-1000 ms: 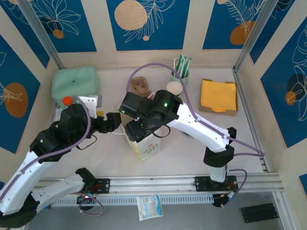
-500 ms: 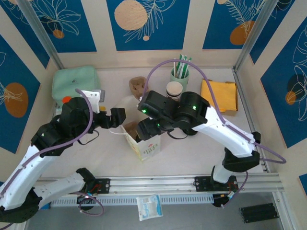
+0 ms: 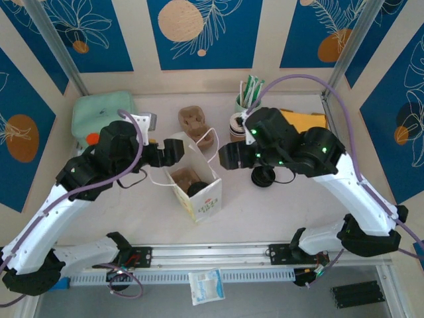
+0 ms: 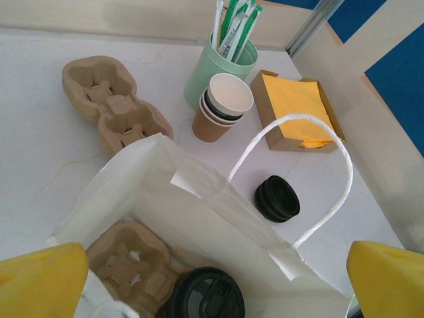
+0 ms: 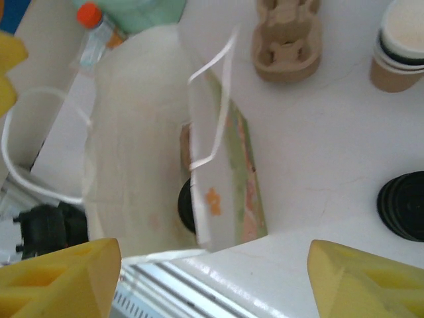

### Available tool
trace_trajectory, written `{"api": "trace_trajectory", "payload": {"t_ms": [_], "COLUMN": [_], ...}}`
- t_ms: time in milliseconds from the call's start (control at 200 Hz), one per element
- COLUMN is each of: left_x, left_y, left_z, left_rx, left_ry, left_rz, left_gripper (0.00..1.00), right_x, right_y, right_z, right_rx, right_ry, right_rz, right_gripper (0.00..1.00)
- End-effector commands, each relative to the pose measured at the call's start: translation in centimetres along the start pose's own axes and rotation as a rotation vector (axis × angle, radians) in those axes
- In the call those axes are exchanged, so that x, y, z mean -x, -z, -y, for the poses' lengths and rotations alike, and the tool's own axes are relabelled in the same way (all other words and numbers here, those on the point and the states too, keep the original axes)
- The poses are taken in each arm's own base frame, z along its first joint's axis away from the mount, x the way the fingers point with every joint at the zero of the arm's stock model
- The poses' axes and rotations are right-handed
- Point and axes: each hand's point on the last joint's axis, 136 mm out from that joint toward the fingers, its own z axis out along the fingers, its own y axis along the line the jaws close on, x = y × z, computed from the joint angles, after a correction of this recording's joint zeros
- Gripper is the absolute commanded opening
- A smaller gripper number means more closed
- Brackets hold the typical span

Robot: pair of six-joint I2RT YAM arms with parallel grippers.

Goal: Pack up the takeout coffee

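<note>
The takeout coffee [image 3: 197,189] stands inside the open white paper bag [image 3: 207,199], beside a cardboard cup carrier [image 3: 180,177]; only its black lid [image 4: 205,297] shows. My left gripper [image 3: 177,151] hovers at the bag's rear left corner. It is open, and its yellow fingers [image 4: 40,281] stand wide on either side of the bag mouth. My right gripper [image 3: 225,156] is to the right of the bag, open with nothing between its jaws. In the right wrist view the bag [image 5: 218,179] stands ahead of the gripper and the lid [image 5: 185,202] peeks out from behind its wall.
A stack of loose black lids [image 3: 263,176] lies right of the bag. Behind it are nested paper cups [image 4: 222,106], a green holder with straws [image 3: 248,99], a second carrier [image 3: 193,121] and a yellow napkin box [image 4: 295,109]. A green pouch [image 3: 103,112] and a bottle [image 5: 93,30] sit at the left.
My right gripper has drawn back from over the bag to its right side, leaving the coffee inside. The left gripper has shifted towards the bag's rear corner and opened a little wider.
</note>
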Motion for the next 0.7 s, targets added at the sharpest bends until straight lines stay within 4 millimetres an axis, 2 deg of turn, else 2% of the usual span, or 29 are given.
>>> {"api": "trace_trajectory", "payload": {"t_ms": [0, 110, 225, 480, 695], "left_x": [1.7, 2.1, 2.7, 4.2, 5.8], "left_y": [0.2, -0.8, -2.0, -4.9, -6.6], "left_z": [1.4, 1.5, 1.5, 1.6, 1.5], "left_rx": [-0.04, -0.024, 0.002, 0.072, 0.11], "left_ry": [-0.002, -0.024, -0.059, -0.148, -0.203], "left_rz": [0.04, 0.036, 0.027, 0.01, 0.0], "left_gripper": [0.99, 0.99, 0.99, 0.99, 0.99], "right_x": [2.2, 4.0, 5.6, 9.4, 12.7], "right_y": [0.6, 0.0, -1.4, -6.7, -11.6], "right_z": [1.7, 4.6, 7.6, 13.3, 19.2], "right_rx": [0.002, -0.042, -0.085, -0.058, -0.066], "right_ry": [-0.055, -0.118, -0.173, -0.325, -0.447], "right_rz": [0.098, 0.137, 0.151, 0.084, 0.067], "right_gripper": [0.75, 0.76, 0.77, 0.76, 0.65]}}
